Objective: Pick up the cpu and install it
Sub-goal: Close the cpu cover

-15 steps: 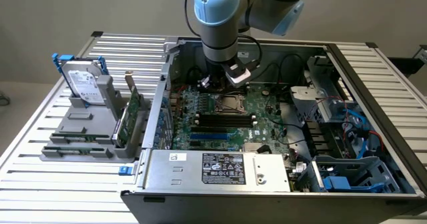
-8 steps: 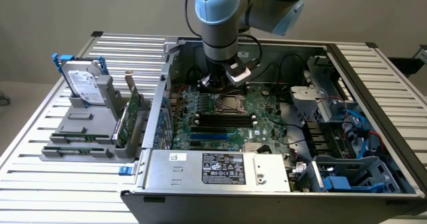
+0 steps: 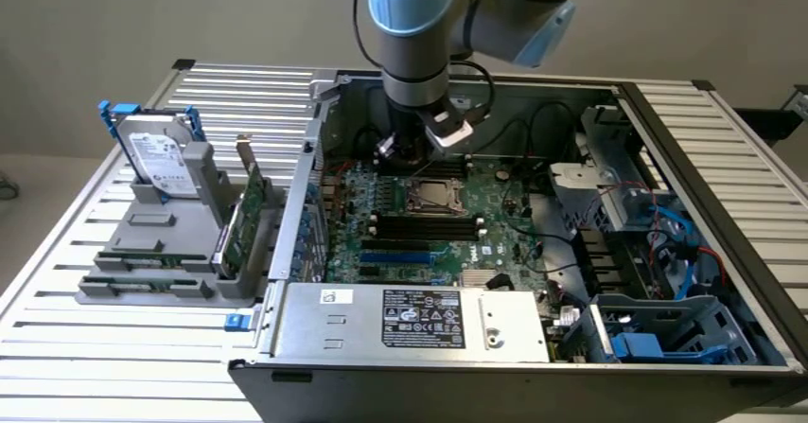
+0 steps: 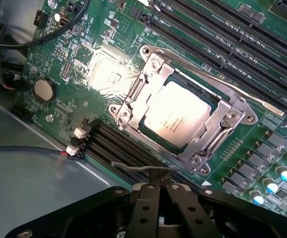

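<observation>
Your cpu (image 4: 176, 115) sits in the socket frame (image 4: 214, 133); your fingers (image 4: 144, 203), clenched empty, hover by the thin lever (image 4: 148, 168): latching looks in hand, needing steady pressure.

Plain beige wall (image 3: 127, 16) behind a silver slatted metal table (image 3: 114, 366).

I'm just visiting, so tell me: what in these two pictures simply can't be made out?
Wrist view: print on the cpu, too faint under glare to read.
Wrist view: the gripper, its body cut off by the picture's edge.
Exterior view: the hard drive, label too small to read.
Exterior view: the motherboard, near edge hidden under the power supply box.
Exterior view: whether the socket frame is latched, too small.
</observation>
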Robot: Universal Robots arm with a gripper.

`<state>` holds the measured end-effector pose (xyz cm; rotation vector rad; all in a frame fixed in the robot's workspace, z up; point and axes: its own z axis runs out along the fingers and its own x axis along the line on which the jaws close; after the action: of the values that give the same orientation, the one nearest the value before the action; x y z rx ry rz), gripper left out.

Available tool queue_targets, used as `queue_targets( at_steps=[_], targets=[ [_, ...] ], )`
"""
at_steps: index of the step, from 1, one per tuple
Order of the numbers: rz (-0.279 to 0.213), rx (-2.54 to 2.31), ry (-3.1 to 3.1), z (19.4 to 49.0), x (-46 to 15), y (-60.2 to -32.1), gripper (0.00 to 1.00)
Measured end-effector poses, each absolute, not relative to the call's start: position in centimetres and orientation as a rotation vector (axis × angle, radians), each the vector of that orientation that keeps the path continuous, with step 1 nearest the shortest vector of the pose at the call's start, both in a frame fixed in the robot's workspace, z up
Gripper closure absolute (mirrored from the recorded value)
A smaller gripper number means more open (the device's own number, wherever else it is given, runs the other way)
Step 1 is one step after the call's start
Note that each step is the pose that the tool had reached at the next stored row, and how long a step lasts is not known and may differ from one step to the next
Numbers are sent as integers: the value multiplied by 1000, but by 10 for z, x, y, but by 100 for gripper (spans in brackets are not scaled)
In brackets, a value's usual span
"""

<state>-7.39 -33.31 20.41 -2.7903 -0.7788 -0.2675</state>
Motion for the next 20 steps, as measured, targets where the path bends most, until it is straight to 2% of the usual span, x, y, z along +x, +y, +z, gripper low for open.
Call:
queue_targets(
  at_steps=[4, 20],
  targets=[
    [-252, -2789, -776, 209, -81, -332, 89],
    [-251, -2785, -788, 207, -84, -341, 89]
  ],
)
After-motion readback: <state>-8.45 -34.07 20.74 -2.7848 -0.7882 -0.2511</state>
